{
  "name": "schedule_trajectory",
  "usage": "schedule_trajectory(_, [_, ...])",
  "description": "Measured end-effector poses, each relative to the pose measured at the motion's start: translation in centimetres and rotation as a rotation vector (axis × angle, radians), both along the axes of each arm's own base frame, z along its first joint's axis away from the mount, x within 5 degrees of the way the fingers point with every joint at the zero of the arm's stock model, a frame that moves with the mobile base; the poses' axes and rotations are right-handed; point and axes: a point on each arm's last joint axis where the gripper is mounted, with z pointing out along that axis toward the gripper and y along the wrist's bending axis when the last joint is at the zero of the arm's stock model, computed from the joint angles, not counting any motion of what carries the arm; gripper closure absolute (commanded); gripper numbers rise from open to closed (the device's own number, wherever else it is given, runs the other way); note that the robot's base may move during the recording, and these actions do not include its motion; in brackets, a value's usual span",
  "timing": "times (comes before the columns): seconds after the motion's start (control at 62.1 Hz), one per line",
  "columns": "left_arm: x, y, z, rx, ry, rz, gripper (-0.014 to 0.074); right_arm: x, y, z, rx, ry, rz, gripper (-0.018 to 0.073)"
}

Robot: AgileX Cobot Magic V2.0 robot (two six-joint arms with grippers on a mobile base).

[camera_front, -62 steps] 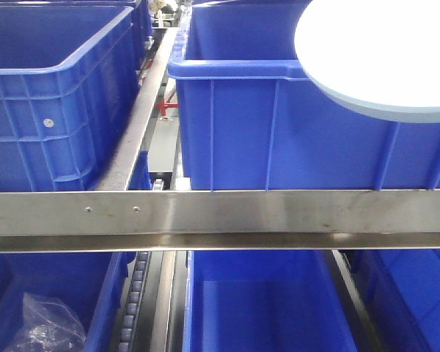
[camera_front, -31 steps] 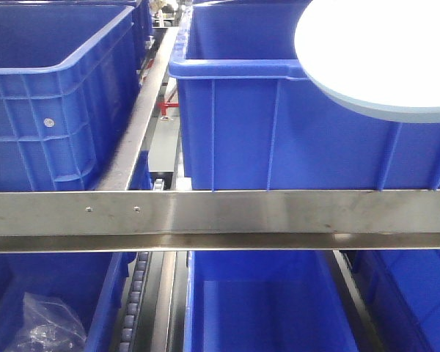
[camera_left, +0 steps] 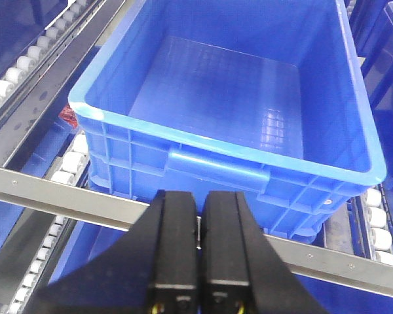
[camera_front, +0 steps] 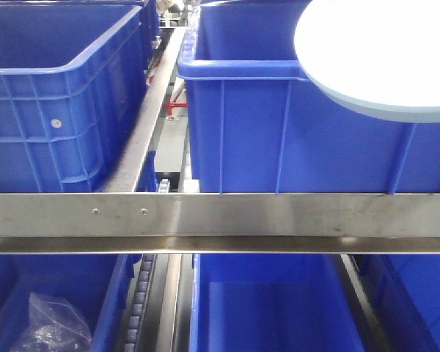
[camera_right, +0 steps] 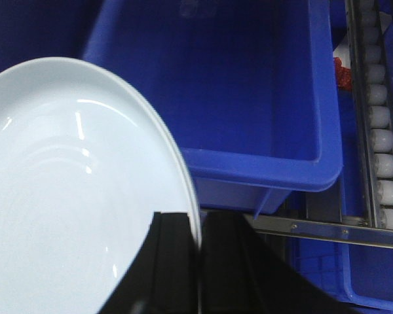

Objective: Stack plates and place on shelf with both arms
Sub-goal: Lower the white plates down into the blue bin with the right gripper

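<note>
A glossy pale bluish-white plate [camera_right: 72, 196] fills the left of the right wrist view, held above a blue crate [camera_right: 249, 85]. My right gripper [camera_right: 198, 219] is shut on its rim. I cannot tell whether a second plate lies stacked with it. In the front view the plate [camera_front: 381, 59] hangs at the upper right, over a crate [camera_front: 293, 132] of the shelf, whose steel front rail [camera_front: 279, 220] crosses the picture. My left gripper [camera_left: 199, 196] is shut on nothing, just above the rail [camera_left: 46, 193], in front of an empty blue crate [camera_left: 229, 91].
Another blue crate [camera_front: 59, 95] stands on the left of the upper tier. On the lower tier are crates and, in the left one, a crumpled plastic bag [camera_front: 51, 323]. Roller tracks [camera_left: 26, 55] [camera_right: 383, 144] run beside the crates.
In the front view the shelf and crates have shifted slightly right and down. The plate keeps its place in the picture.
</note>
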Motion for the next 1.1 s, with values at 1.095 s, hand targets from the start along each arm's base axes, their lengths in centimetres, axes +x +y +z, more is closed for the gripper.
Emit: schedule_trajectory(1.095, [0.00, 0.00, 0.00, 0.000, 0.000, 0.000, 0.0506, 0.00, 0.00, 0.00, 0.000, 0.000, 0.000, 0.0511])
